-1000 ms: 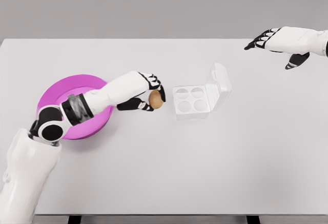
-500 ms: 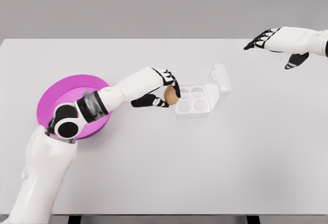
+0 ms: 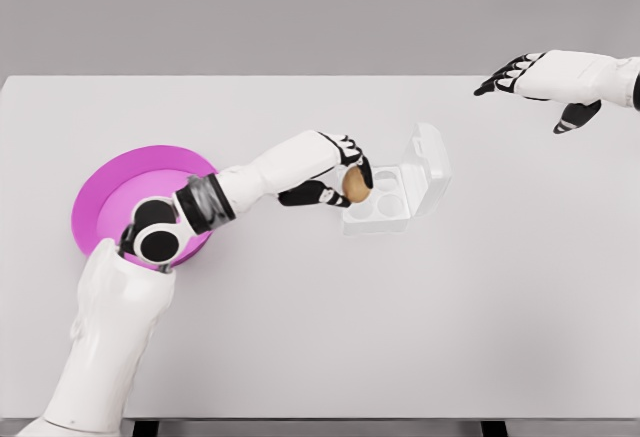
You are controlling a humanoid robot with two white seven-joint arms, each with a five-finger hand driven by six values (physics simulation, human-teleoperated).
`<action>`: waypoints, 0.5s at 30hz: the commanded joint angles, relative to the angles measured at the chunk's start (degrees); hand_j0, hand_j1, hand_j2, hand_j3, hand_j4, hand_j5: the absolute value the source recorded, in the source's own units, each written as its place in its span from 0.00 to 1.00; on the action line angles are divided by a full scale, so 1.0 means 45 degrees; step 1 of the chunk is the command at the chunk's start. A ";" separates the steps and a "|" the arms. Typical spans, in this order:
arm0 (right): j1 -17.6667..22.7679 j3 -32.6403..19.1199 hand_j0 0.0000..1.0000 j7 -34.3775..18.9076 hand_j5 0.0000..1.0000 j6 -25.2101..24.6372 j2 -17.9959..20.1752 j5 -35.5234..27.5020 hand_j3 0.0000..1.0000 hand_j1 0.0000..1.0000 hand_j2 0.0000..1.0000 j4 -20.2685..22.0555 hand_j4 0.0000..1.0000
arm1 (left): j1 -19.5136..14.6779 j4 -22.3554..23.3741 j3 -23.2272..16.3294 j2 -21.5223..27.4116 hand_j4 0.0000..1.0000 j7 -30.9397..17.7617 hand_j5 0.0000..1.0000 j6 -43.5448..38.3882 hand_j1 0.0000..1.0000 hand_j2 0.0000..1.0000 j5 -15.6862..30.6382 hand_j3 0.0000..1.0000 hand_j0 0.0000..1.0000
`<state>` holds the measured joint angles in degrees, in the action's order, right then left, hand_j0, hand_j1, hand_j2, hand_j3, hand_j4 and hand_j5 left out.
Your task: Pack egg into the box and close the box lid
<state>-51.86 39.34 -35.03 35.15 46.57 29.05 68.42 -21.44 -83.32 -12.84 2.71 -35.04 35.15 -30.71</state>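
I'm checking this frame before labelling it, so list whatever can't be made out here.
- Head view: the left hand and the egg it holds cover the far-left cup of the box; whether it is empty cannot be seen.
- Head view: the left arm hides part of the pink bowl, so its contents are unclear.
- Head view: the right hand shows, but the picture's right edge cuts off its arm.
- The box lid is clear plastic; its hinge is too faint to make out.

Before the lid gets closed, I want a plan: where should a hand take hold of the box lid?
Probably the lid's free top edge, approached from the right by the open right hand. It stands tilted, hinged along the egg box's right side, so pushing left should fold it shut.
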 commanded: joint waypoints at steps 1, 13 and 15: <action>0.0000 -0.0012 1.00 0.0006 1.00 -0.0033 0.0042 -0.0049 1.00 1.00 1.00 -0.0009 1.00 | -0.0020 0.0195 0.0002 -0.0173 0.43 0.0009 0.43 -0.0034 0.43 0.43 0.0048 0.43 0.43; 0.0117 0.0047 1.00 0.0006 1.00 -0.0033 0.0139 -0.0030 1.00 1.00 1.00 -0.0165 1.00 | -0.0469 0.1015 -0.0096 -0.0486 0.43 0.0009 0.43 -0.0034 0.43 0.43 -0.0401 0.43 0.43; 0.0117 0.0066 1.00 0.0006 1.00 -0.0033 0.0178 -0.0049 1.00 1.00 1.00 -0.0361 1.00 | -0.0469 0.1113 -0.0154 -0.0564 0.44 0.0009 0.44 -0.0034 0.44 0.44 -0.0401 0.44 0.44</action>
<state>-51.33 39.65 -35.02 35.14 47.28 29.04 67.37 -23.64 -78.76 -13.38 0.51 -35.04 35.16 -32.86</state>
